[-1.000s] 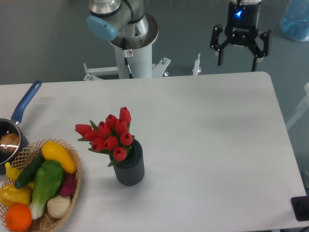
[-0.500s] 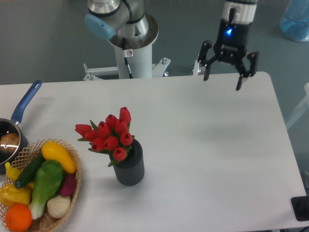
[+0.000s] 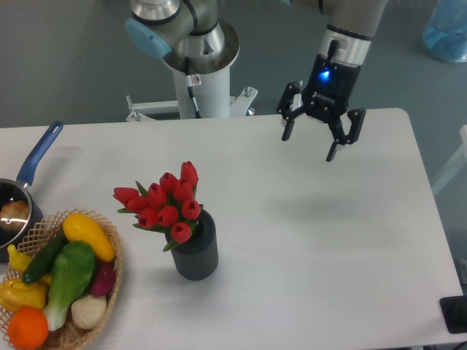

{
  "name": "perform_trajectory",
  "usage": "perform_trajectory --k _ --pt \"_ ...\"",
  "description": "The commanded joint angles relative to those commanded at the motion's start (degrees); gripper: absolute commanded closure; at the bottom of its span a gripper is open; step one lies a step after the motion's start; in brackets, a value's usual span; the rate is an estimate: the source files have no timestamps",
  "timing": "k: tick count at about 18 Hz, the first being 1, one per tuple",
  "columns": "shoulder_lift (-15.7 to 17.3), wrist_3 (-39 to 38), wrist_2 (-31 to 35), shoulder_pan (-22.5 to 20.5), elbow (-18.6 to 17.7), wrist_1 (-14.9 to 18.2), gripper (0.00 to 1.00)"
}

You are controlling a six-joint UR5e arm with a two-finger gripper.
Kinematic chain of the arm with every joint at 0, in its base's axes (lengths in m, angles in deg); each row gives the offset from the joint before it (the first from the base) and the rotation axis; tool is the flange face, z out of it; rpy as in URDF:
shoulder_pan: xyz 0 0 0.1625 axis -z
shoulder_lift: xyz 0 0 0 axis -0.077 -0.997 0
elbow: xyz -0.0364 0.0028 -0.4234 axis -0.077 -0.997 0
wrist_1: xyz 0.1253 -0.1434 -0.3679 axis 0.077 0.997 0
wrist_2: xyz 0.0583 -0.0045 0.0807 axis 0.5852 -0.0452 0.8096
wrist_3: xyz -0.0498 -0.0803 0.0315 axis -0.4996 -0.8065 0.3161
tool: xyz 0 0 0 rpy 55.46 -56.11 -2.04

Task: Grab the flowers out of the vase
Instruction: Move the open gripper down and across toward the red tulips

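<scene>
The flowers (image 3: 165, 202), a bunch of red tulip buds with green leaves, stand in the vase (image 3: 195, 249), a small dark grey ribbed cylinder near the table's front left. My gripper (image 3: 309, 146) hangs open above the back right part of the table, well up and to the right of the flowers. Nothing is between its fingers. A blue light glows on its body.
A wicker basket (image 3: 109, 284) of fruit and vegetables sits at the front left corner. Behind it lies a blue-handled saucepan (image 3: 29, 175) at the left edge. The robot's white base (image 3: 197, 80) stands behind the table's back edge.
The gripper has moved left and down toward the table's middle, staying open. The flowers and vase have not moved.
</scene>
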Motion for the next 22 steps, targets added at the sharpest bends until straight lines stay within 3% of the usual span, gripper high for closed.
perform_trajectory --k 7,11,16,22 --pt "0.3 1.6 -1.3 5.6 -0.9 0.6 0.00" --pt "1.8 1.2 -1.2 6.5 -2.4 0.9 0.00" --pt "0.8 0.0 -2.6 7.7 -2.8 1.0 0.00" --pt "-1.8 -2.5 -10.5 9.0 -4.3 0.5 0.00"
